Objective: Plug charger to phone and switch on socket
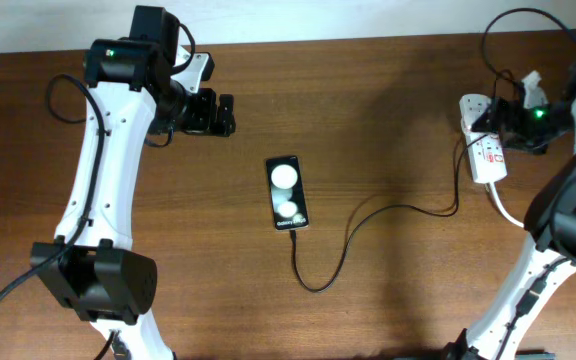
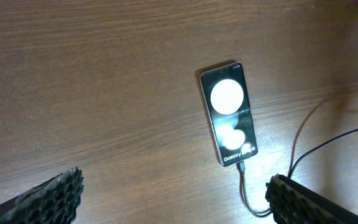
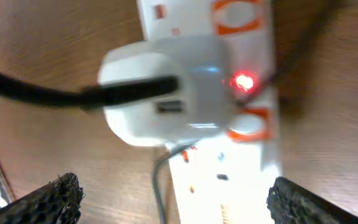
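The black phone (image 1: 287, 193) lies in the middle of the table, its screen showing two white blobs. It also shows in the left wrist view (image 2: 229, 115). The thin black charger cable (image 1: 368, 215) has its tip in the phone's lower end (image 2: 243, 168), loops toward the front and runs right to the white adapter (image 3: 160, 93). The adapter sits in the white socket (image 1: 488, 155), where a red light (image 3: 244, 81) glows. My right gripper (image 1: 493, 122) hovers open over the socket (image 3: 229, 180). My left gripper (image 1: 220, 114) is open and empty, up-left of the phone.
The socket's thick white cord (image 1: 506, 212) runs toward the front right beside the right arm's base. The robot's black cables (image 1: 508, 30) loop at the back right. The left arm's base (image 1: 98, 280) stands at the front left.
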### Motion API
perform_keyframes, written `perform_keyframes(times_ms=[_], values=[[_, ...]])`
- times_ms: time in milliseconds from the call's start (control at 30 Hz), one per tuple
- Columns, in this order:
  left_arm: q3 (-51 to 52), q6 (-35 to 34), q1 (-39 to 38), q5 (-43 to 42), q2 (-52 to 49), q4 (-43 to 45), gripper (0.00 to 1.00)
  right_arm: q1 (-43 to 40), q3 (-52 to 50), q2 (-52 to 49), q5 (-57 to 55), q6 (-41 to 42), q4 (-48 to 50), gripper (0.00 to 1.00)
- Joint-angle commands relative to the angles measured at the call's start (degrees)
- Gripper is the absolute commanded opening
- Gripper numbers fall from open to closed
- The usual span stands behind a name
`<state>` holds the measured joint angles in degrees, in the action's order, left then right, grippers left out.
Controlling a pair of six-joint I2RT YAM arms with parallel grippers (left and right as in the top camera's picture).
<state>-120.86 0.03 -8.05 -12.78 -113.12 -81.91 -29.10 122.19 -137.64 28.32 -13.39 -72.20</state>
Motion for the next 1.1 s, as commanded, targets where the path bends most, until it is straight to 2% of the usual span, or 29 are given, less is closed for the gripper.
perform_keyframes(times_ms=[0,100,267,467,1000,1067], values=[[-0.74,0.87,-0.02,0.39,1.6,-0.04,0.99,-1.46,6.27,2.49,-3.61,0.94,-4.0,0.99],[-0.74,0.87,-0.02,0.42,1.6,-0.07,0.99,-1.2,10.64,5.49,-3.98,0.33,-9.46,0.99],[-0.74,0.87,-0.02,0.39,1.6,-0.07,0.99,-1.18,10.64,14.71,-4.46,-0.24,-15.19,0.99],[-0.74,0.87,-0.02,0.39,1.6,-0.07,0.99,-1.2,10.64,24.15,-10.4,1.9,-25.09,0.99],[-0.74,0.87,-0.02,0.42,1.6,-0.04,0.99,-1.2,10.4,24.35,-10.4,1.9,-25.11,0.99],[-0.74,0.9,-0.02,4.7,1.6,-0.68,0.99,-1.2,10.4,24.35,-10.4,1.9,-25.11,0.99]])
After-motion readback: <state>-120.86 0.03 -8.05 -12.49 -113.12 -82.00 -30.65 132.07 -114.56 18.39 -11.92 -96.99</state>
